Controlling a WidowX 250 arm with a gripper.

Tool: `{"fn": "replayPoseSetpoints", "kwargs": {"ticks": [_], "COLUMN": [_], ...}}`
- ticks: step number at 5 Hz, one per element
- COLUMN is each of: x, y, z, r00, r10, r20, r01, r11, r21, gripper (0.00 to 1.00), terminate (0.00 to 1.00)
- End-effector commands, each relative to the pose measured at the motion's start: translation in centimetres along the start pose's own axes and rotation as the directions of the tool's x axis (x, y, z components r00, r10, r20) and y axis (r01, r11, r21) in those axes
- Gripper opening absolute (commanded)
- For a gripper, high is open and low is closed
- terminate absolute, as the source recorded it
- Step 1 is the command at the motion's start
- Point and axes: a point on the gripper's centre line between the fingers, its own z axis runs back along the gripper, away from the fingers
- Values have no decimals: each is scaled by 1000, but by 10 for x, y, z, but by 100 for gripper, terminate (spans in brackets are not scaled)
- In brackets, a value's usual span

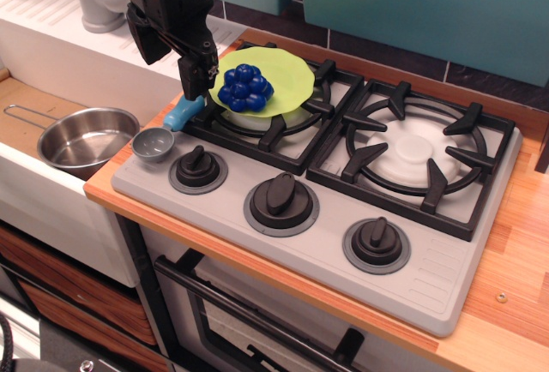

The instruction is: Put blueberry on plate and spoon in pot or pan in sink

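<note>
Spoon (164, 132) lies at the stove's left edge, blue handle toward the plate (287, 76) that already carries the blueberry (244, 87); hand (194, 91) hovers above the handle, fingers apart, so descend straight, pinch the handle across its width, then carry left to the pot (84, 138) in the sink (34, 196).

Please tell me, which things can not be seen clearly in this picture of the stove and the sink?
- Gripper jaws: the one view shows them apart, but just how wide is unclear.
- Spoon handle top: hidden behind the gripper, so contact cannot be told.
- Plate underside: hidden by the plate itself and the blueberry.
- Sink basin: cut off by the left edge.
</note>
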Motion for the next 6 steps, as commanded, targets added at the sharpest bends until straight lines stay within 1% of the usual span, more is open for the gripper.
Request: {"fn": "replayPoseSetpoints", "kwargs": {"ticks": [1,2,3,4,5,6], "x": [-14,-18,-22,-24,-26,-24], "y": [-17,-18,-15,-12,-4,3], "z": [-13,-16,-18,-24,-34,-37], "r00": [990,988,986,981,974,970], "r10": [25,30,25,14,-14,-19], "r20": [136,151,163,191,224,242], "r01": [-38,-46,-40,-28,0,13], "r11": [995,994,995,997,998,1000], "r21": [96,101,90,70,65,29], "gripper": [100,100,100,100,100,100], "terminate": [0,0,0,0,0,0]}}
